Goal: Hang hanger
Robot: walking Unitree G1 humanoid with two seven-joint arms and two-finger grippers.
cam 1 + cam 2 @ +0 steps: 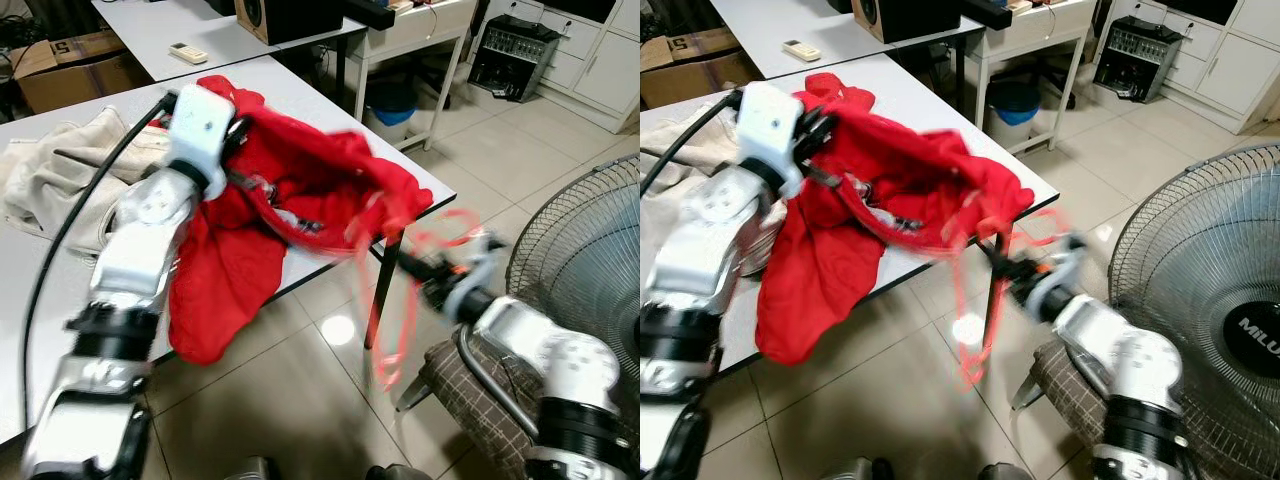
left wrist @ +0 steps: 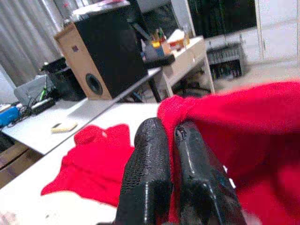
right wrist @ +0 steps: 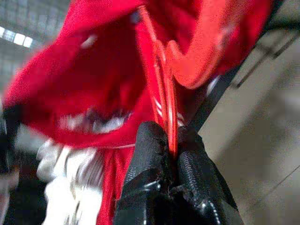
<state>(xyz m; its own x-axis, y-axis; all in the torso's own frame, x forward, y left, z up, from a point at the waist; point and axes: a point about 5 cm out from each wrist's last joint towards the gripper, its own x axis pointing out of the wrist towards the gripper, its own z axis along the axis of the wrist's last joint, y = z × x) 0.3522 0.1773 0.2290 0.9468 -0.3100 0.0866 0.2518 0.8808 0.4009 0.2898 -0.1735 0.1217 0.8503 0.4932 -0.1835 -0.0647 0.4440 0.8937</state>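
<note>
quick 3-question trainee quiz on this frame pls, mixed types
1. True or false: the left pincer is shut on the red garment.
2. What does the right pincer grip? A) red hanger B) remote control C) fan
3. Fill in: the red garment lies partly on the white ____ and hangs over its edge.

Key: 1 true; 2 A; 3 table.

Motion-blurred: red hanger (image 1: 385,300) and right claw (image 1: 418,268). In front of red garment (image 1: 290,215): hanger's upper part. Cut off at picture edge: fan (image 1: 590,255), white surface (image 1: 320,110), cardboard box (image 1: 70,65).
</note>
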